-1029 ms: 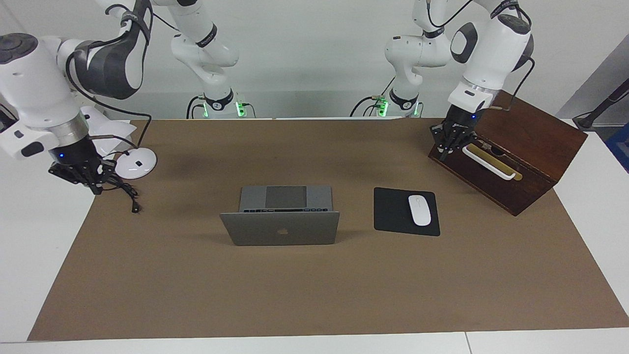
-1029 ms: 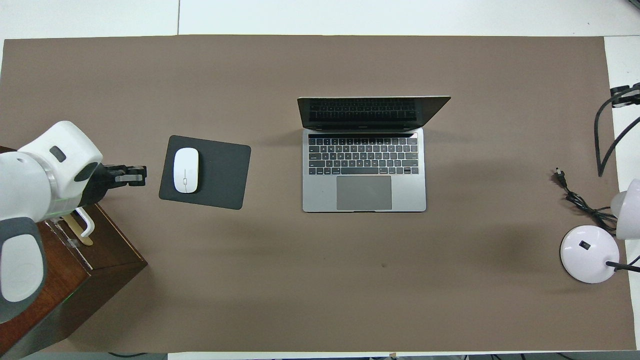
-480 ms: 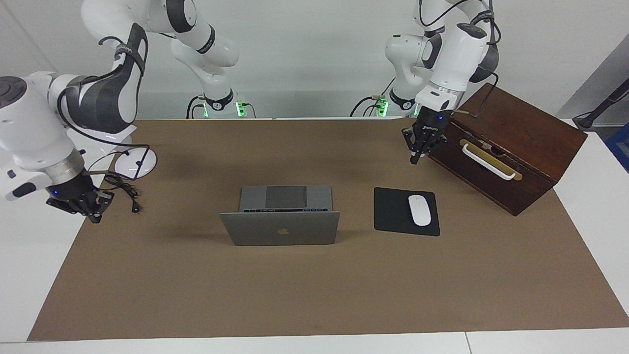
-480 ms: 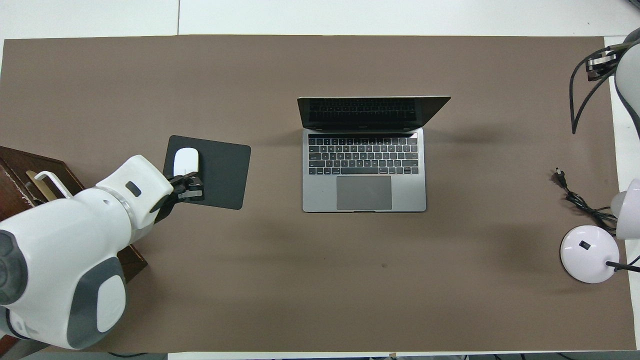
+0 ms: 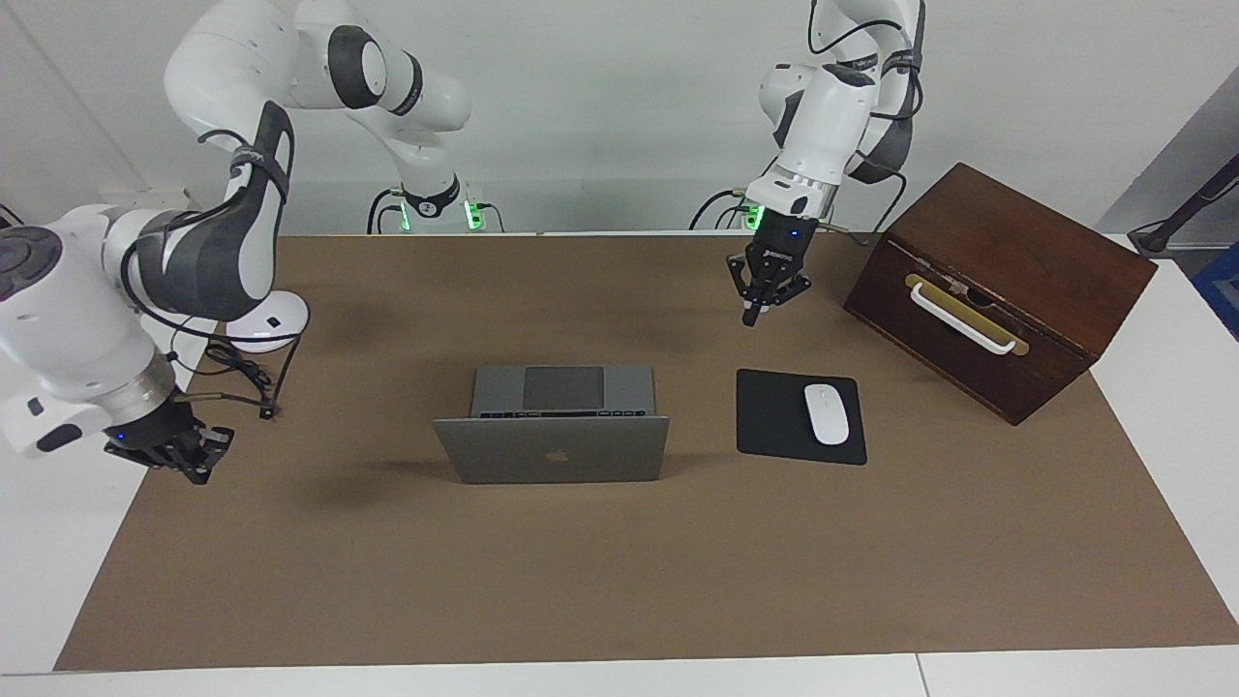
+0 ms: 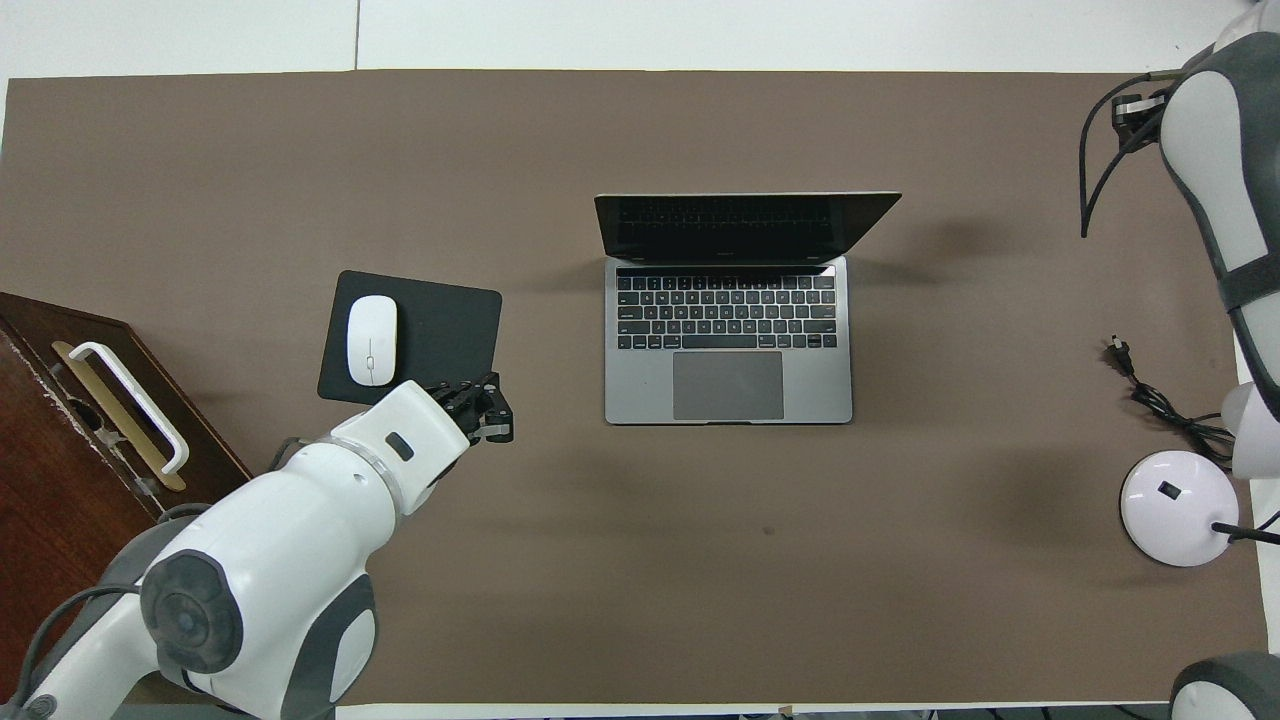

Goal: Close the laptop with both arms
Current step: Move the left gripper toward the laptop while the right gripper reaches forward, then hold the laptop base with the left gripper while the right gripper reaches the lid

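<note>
The left gripper (image 5: 751, 318) hangs in the air with its jaws pressed together and nothing between them, over the bare brown mat (image 5: 619, 561) just nearer the robots than the black mouse pad (image 5: 800, 416). In the overhead view the same gripper (image 6: 497, 420) shows at the pad's (image 6: 440, 340) near corner, between the pad and the laptop's palm rest. Its white arm comes down from the base at the left arm's end of the table (image 5: 1162, 387).

The right gripper (image 5: 194, 465) also has its jaws pressed together and holds nothing. It hovers low over the edge of the mat at the right arm's end of the table, well apart from the laptop (image 5: 553, 426). It does show in the overhead view, partly hidden under its arm.

The laptop (image 6: 728, 310) stands open in the middle of the mat, its keyboard and trackpad toward the robots and its lid upright, the apple logo facing away from them. Neither gripper touches it.

A white mouse (image 5: 826, 413) lies on the mouse pad, beside the laptop toward the left arm's end. Past that stands a dark wooden box (image 5: 1002, 290) with a white handle. At the right arm's end sit a white round lamp base (image 6: 1178, 506) and a black cable (image 6: 1160, 402).
</note>
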Controlling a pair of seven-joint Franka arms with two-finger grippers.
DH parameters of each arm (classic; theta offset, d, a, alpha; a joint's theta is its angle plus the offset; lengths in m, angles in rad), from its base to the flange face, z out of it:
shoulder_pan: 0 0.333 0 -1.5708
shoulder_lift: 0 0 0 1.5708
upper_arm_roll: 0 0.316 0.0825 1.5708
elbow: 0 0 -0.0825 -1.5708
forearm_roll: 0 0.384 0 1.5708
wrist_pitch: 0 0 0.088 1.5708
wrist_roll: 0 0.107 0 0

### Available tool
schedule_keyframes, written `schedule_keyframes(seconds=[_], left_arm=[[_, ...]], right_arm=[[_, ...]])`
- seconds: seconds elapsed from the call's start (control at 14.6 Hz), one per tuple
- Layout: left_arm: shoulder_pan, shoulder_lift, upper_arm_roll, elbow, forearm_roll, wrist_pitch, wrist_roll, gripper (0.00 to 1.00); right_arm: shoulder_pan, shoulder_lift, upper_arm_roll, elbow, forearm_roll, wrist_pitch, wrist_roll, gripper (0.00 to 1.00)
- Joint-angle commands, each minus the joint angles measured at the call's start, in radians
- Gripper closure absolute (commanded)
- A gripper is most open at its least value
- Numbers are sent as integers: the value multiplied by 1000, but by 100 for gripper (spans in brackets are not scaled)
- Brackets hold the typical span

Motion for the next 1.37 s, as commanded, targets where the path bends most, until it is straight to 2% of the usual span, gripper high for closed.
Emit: schedule_keyframes(seconds=[0.0, 0.34, 0.62, 1.1, 1.3], left_arm=[[-78, 74, 14, -16, -17, 152, -24, 100], [-149, 187, 14, -20, -17, 324, -26, 100], [-163, 219, 14, -20, -15, 379, -19, 100], [-184, 355, 14, -12, -6, 554, 16, 100], [-201, 438, 15, -4, -3, 662, 17, 100]], right_arm=[[27, 30, 11, 44, 1, -4, 80, 100], [100, 25, 11, 38, 1, -13, 230, 100], [151, 19, 11, 32, -2, -5, 314, 100], [258, 10, 13, 13, -48, 12, 316, 100], [278, 8, 13, 12, -48, 7, 299, 100]])
